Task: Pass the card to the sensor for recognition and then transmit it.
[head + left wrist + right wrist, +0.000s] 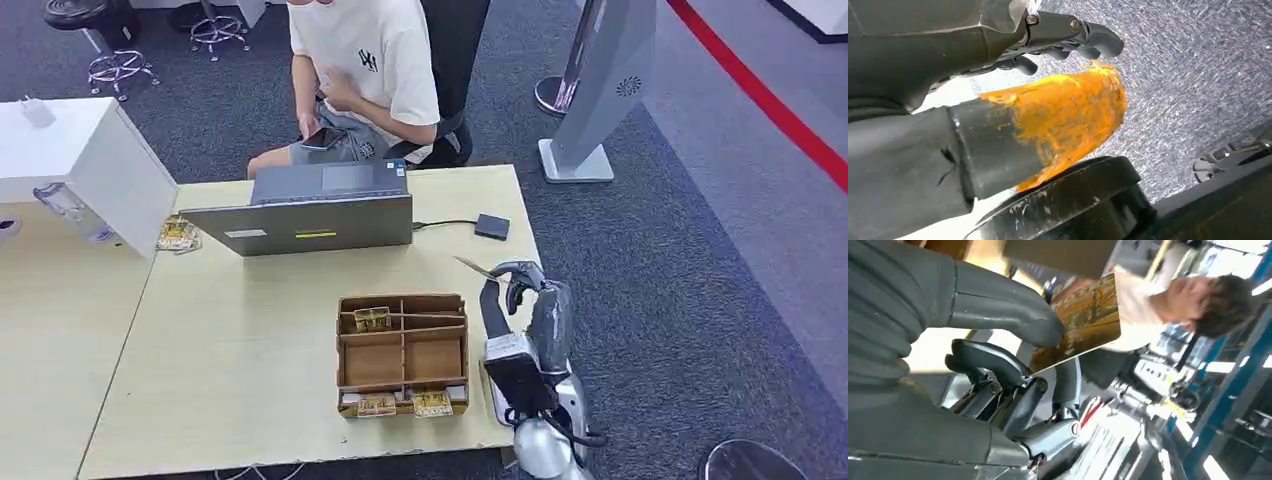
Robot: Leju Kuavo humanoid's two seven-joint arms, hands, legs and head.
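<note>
My right hand (pixel 517 288) is raised over the table's right edge and pinches a thin card (pixel 471 267), which sticks out to the left, edge-on. In the right wrist view the card (pixel 1089 319) shows a golden-brown picture, clamped between the grey thumb (pixel 998 307) and the dark fingers (pixel 990 360). The sensor, a small dark flat box (pixel 491 226), lies on the table beyond the hand, wired to the laptop (pixel 312 212). My left hand (pixel 1048 115) hangs over grey carpet holding nothing, its thumb smeared orange and its fingers apart.
A cardboard divider box (pixel 403 352) with several cards sits left of my right hand. A person (pixel 360 70) sits behind the laptop holding a phone (pixel 323 138). A white cabinet (pixel 85 165) stands at the left and a grey kiosk stand (pixel 600 90) at the right.
</note>
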